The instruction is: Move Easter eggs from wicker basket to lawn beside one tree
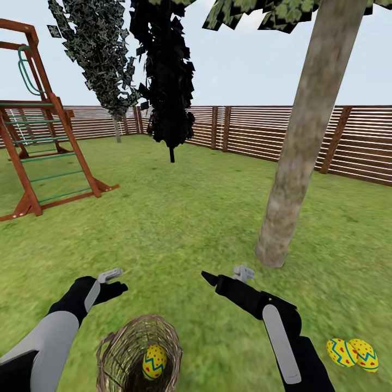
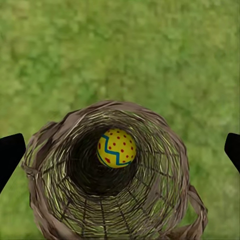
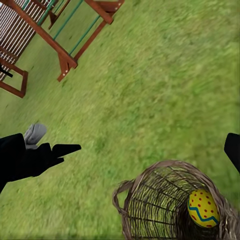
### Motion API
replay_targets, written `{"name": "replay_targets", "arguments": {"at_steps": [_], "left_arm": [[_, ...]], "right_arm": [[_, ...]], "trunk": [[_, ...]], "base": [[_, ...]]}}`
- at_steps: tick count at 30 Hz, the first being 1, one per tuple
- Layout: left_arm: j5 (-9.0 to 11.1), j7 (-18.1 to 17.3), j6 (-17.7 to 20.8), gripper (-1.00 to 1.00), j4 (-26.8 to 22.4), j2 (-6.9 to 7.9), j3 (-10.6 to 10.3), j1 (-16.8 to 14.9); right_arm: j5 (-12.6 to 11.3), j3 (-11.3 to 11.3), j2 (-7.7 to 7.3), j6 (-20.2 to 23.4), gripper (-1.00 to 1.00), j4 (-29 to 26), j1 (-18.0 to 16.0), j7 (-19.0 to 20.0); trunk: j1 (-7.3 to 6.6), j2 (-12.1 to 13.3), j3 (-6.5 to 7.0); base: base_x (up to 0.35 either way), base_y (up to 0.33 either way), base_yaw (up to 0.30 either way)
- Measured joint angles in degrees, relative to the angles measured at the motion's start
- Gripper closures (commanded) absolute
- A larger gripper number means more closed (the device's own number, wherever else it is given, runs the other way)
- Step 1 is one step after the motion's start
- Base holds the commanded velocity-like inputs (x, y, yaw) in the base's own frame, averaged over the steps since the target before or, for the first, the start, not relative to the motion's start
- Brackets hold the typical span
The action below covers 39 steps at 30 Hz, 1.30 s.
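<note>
The left gripper point(image 1: 113, 280) is hanging over the wicker basket point(image 1: 117, 354), its fingers standing wide apart and holding nothing; in the left wrist view the two dark fingertips point(image 2: 10, 152) are sitting at either side of the basket point(image 2: 60, 165), looking straight down its mouth. The right gripper point(image 1: 226, 276) is reaching forward just beyond the basket's far side, low over the lawn point(image 1: 179, 218), its jaws also parted and empty. One Easter egg point(image 1: 154, 362) is lying at the bottom of the basket, seen again in the left wrist view point(image 2: 116, 147) and the right wrist view point(image 3: 203, 208). Two more Easter eggs point(image 1: 353, 354) are resting touching each other on the grass at the robot's right, near the foot of the tree point(image 1: 296, 158) but apart from the trunk. That makes three eggs, one basket, two arms. Open grass is stretching ahead between the trunk and the play tower point(image 1: 38, 147), running to the slatted wooden fence point(image 1: 261, 133), where two narrow dark-leaved trees point(image 1: 169, 81) are standing. Both forearms are angling inward from the lower corners of the head view.
</note>
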Motion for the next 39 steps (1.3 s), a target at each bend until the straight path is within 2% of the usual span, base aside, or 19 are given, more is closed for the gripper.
{"name": "replay_targets", "arguments": {"at_steps": [2,7,18,27,32,34,35,39], "left_arm": [[0.0,0.02,0.04,-1.0,0.0,-0.01,-0.01,0.0],[-0.09,0.16,0.68,-1.0,0.09,-0.03,0.08,0.02],[-0.13,0.36,0.78,-1.0,0.44,-0.12,0.14,0.0],[-0.2,0.64,0.78,-1.0,1.38,-0.11,0.03,0.0],[-0.53,2.79,0.6,-1.0,3.55,-0.1,-0.14,0.0],[-0.57,3.97,0.36,-1.0,3.92,-0.16,-0.09,0.0],[-0.57,4.59,0.12,-1.0,4.27,-0.24,-0.34,0.0],[-0.57,5.17,-0.23,-1.0,5.05,-0.34,-2.12,0.0]], "right_arm": [[-0.01,-0.07,-0.06,0.02,-1.0,-0.04,0.09,0.05],[-0.01,-0.1,-0.19,0.1,-1.0,-0.17,0.23,0.16],[-0.03,0.21,-0.21,0.12,-1.0,-0.65,0.42,0.06],[-0.04,0.63,-0.07,0.74,-1.0,-0.92,0.52,-0.08],[-0.05,0.92,0.35,1.05,-1.0,-1.0,0.54,-0.16],[-0.07,1.72,0.44,1.11,-1.0,-1.04,0.54,-0.17],[-0.11,2.99,0.44,1.06,-1.0,-1.07,0.54,-0.18],[0.01,5.05,0.36,0.91,-1.0,-1.03,0.54,-0.31]], "trunk": [[0.0,0.0,0.0],[1.09,-1.99,-0.89],[1.1,-2.01,-0.9],[3.07,-5.6,-2.51],[4.17,-7.61,-3.41],[4.61,-8.41,-3.77],[4.83,-8.81,-3.95],[5.71,-10.42,-4.67]], "base": [[0.0,0.0,0.0],[0.0,0.0,0.0],[0.0,0.0,0.0],[0.0,0.0,0.0],[0.0,0.0,0.0],[0.0,0.0,0.0],[0.0,0.0,0.0],[0.0,0.0,0.0]]}}
